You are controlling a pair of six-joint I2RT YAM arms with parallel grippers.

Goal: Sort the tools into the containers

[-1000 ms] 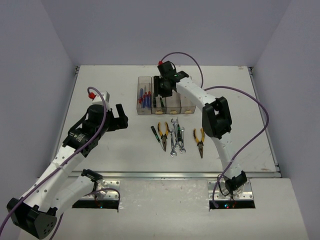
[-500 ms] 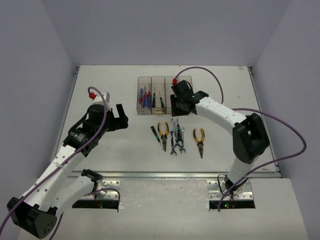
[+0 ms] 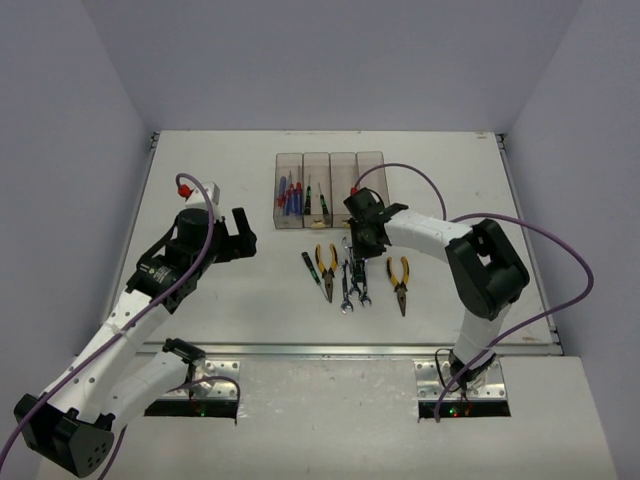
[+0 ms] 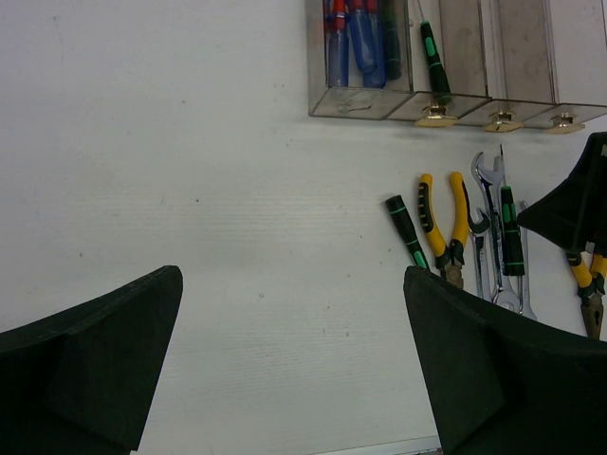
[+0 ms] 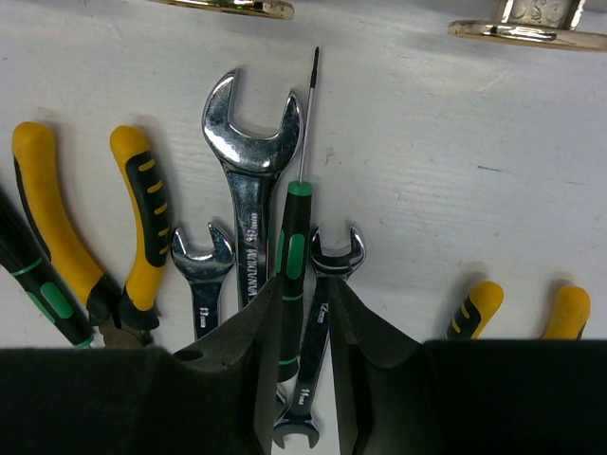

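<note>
The four joined clear bins (image 3: 343, 172) stand at the back. The left bin holds blue/red screwdrivers (image 3: 289, 195); the second holds two green/black screwdrivers (image 3: 316, 200). On the table lie another green/black screwdriver (image 3: 316, 272), yellow pliers (image 3: 325, 260), silver wrenches (image 3: 350, 285) and a second pair of pliers (image 3: 399, 282). My right gripper (image 3: 360, 240) is low over the wrenches. In the right wrist view its slightly open jaws (image 5: 303, 294) straddle a thin green/black screwdriver (image 5: 292, 237) and a small wrench (image 5: 327, 270). My left gripper (image 3: 238, 235) is wide open and empty, to the left.
The left wrist view shows bare white table under the open left gripper (image 4: 292, 284), with the bins (image 4: 360, 102) and tools (image 4: 441, 227) to its far right. A large wrench (image 5: 248, 152) and a small one (image 5: 201, 275) lie beside the straddled screwdriver.
My right gripper has moved from over the second bin, across the third, back toward me onto the wrench pile. Two green/black screwdrivers now lie in the second bin. The left arm has not moved.
</note>
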